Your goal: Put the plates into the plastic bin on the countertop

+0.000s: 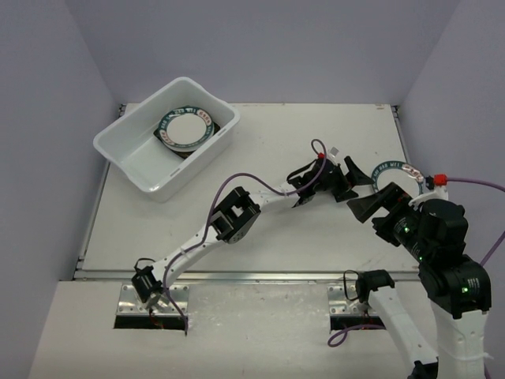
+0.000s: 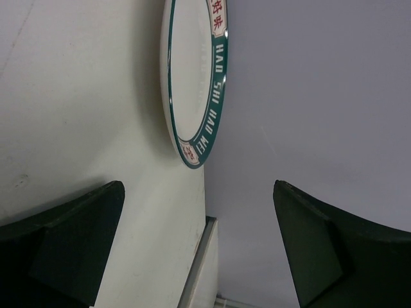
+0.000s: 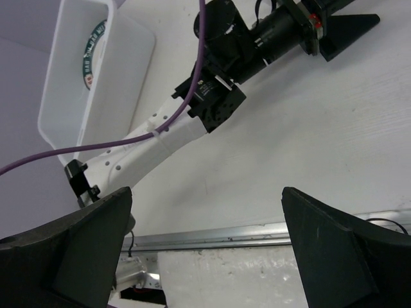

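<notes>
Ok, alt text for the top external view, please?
From above, the open left tool reaches across the countertop toward a teal-ringed plate near the right edge, with the open right tool just beside it. A white plastic bin at the far left already holds plates.

Plate (image 2: 191, 77) by right edge of countertop (image 1: 316, 245) — teal rim reads "HAO SHI HAO WEI" — red characters in rim panels illegible.
</notes>
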